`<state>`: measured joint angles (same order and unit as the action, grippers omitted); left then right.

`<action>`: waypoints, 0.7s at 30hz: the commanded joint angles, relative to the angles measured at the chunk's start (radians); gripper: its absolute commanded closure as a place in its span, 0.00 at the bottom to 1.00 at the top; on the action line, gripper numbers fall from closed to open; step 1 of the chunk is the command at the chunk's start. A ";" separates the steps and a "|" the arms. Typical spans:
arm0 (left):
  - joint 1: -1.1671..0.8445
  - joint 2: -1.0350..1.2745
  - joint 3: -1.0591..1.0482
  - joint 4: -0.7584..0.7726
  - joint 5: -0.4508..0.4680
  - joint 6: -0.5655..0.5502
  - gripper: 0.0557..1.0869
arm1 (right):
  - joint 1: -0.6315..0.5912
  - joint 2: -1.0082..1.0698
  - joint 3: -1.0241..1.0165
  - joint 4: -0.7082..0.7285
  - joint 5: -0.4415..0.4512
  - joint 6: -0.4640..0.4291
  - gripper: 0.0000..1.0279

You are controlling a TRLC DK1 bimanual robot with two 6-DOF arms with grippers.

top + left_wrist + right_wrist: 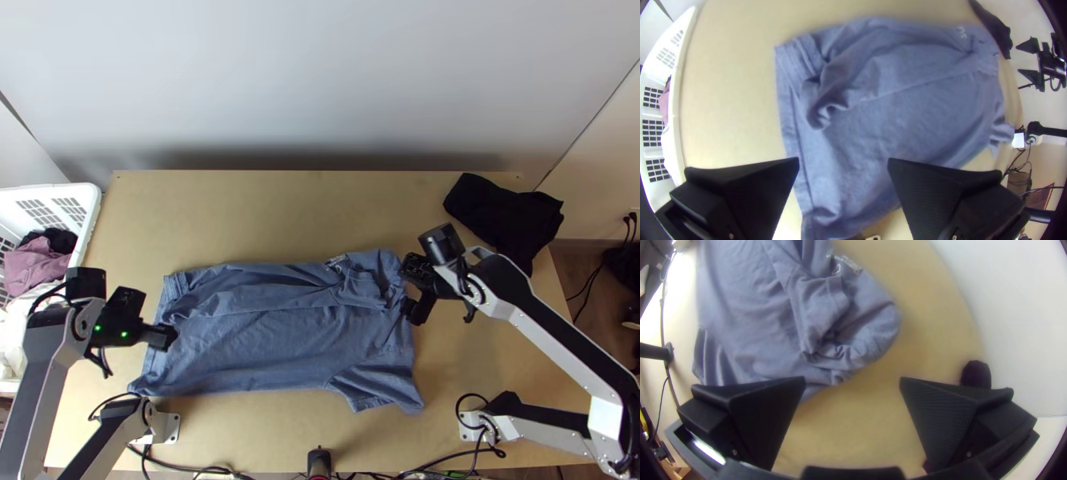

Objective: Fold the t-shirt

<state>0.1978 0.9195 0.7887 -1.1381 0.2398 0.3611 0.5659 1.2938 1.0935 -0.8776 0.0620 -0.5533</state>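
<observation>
Blue t-shirt (pixel 264 344) partly folded on tabletop (pixel 256 216); pale print (pixel 847 263) unreadable. Left end effector (pixel 160 314) released; right end effector (pixel 410 288) released.

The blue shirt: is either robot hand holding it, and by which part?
Nothing is held. The left gripper and right gripper are both open, with no cloth pinched between their fingers; the blue shirt lies on the table.
</observation>
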 commanded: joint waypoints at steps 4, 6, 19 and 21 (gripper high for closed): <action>0.124 0.032 -0.037 -0.121 -0.181 0.113 0.06 | -0.038 -0.085 -0.047 -0.027 -0.005 0.010 0.04; 0.123 0.036 -0.045 -0.143 -0.191 0.119 0.06 | -0.040 -0.100 -0.057 -0.031 -0.005 0.009 0.04; 0.117 0.067 -0.131 -0.169 -0.246 0.147 0.07 | -0.063 -0.133 -0.096 -0.031 -0.034 0.009 0.04; 0.114 0.067 -0.132 -0.190 -0.246 0.145 0.09 | -0.078 -0.134 -0.103 -0.031 -0.044 0.006 0.04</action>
<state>0.3130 0.9817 0.6899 -1.2930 0.0158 0.4957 0.5140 1.1755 1.0119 -0.9077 0.0364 -0.5434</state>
